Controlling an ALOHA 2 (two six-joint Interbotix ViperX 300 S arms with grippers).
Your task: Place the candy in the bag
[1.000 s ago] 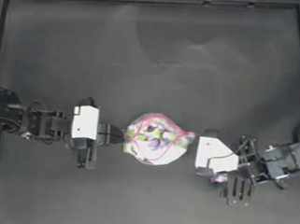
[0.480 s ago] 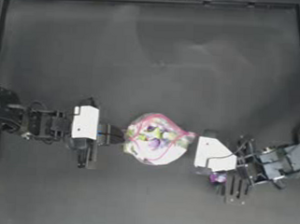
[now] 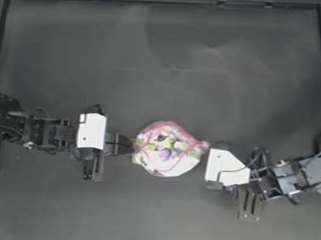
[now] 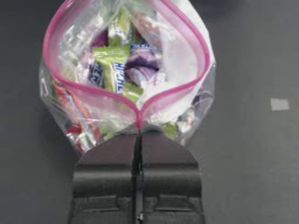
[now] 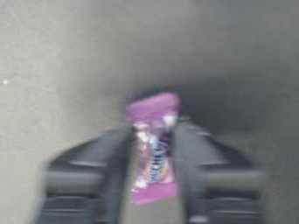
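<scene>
The bag [image 3: 166,148] sits at the frame's centre, mouth gaping. My left gripper [image 4: 139,131], jaws pressed together, pinches its pink strip at centre-left. My right gripper [image 5: 154,144], lower right, clamps the candy [image 5: 153,146] endwise. I should lift it over the opening, keep the strip taut, then release.

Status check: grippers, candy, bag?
Left gripper shut on clear pink-rimmed zip bag, mouth open. Right gripper shut on pink wrapped candy, beside bag. Nothing between.

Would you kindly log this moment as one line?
left gripper: shut on bag rim, mouth open | right gripper: shut on candy, beside bag
</scene>
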